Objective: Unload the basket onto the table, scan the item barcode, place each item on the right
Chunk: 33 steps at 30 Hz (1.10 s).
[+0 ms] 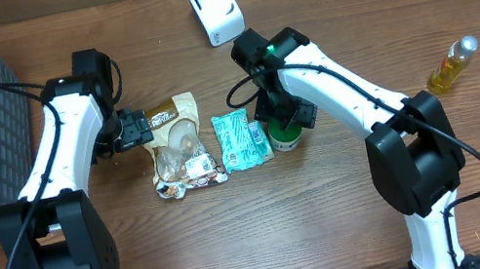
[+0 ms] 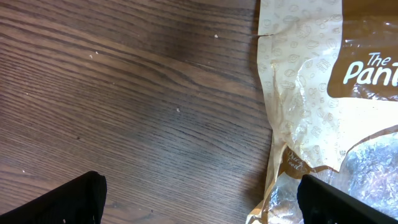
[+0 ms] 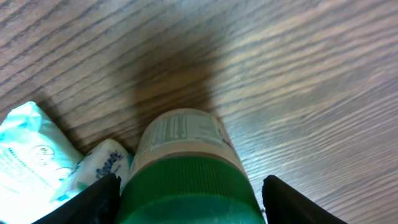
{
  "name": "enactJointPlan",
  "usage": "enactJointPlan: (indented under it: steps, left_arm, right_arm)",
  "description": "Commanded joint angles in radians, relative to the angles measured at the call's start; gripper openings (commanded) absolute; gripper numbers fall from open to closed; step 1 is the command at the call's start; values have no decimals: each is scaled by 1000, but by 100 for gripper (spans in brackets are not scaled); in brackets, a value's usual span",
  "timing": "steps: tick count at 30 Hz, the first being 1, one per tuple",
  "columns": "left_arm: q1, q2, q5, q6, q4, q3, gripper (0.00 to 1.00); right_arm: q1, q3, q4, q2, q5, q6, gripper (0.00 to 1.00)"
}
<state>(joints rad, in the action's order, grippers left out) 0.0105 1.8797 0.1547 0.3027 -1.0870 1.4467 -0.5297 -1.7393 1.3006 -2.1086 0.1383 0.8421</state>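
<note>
wood-grain bench (image 1: 336, 226) carries the jar (image 3: 186, 168) just right of centre in the overhead view, beside a pale wipes pack (image 3: 31, 155). it has a green lid and a cream body with a small printed label. it seems to stand lid-up, long axis vertical. the right claw (image 3: 186, 199) straddles the lid, spread, with a gap on one side. the left claw (image 2: 202, 196) hangs released near a snack bag (image 2: 311, 93). the jar's base is hidden and the label print is too small to read.

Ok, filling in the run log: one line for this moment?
right pincer: astride green-capped bottle, contact unclear | left pincer: open, over snack bag edge | scanner: untouched
</note>
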Motion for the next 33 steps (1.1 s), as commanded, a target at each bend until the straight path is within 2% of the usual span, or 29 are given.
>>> enactJointPlan:
  steps: [1, 6, 9, 13, 14, 15, 20, 33]
  left_arm:
    - [-3, 7, 10, -19, 1, 15, 100]
    - [-3, 7, 10, -19, 1, 14, 100]
    - [-3, 7, 10, -19, 1, 15, 99]
    - [-3, 7, 10, -19, 1, 15, 100]
    - [-3, 7, 10, -19, 1, 15, 100]
    - [-3, 7, 10, -19, 1, 15, 100]
    - [-3, 7, 10, -19, 1, 14, 99]
    - [-3, 7, 10, -19, 1, 15, 100]
  right_arm:
    - [9, 5, 1, 3, 116, -66, 70]
    - [9, 5, -10, 3, 217, -75, 70]
    - [8, 5, -24, 3, 216, -143, 71]
    - [8, 5, -10, 3, 166, -138, 83]
    - [8, 5, -8, 3, 128, -136, 89]
    - [8, 5, -10, 3, 92, -135, 100]
    - [8, 6, -22, 3, -67, -49, 100]
    - [8, 16, -13, 3, -75, 23, 100]
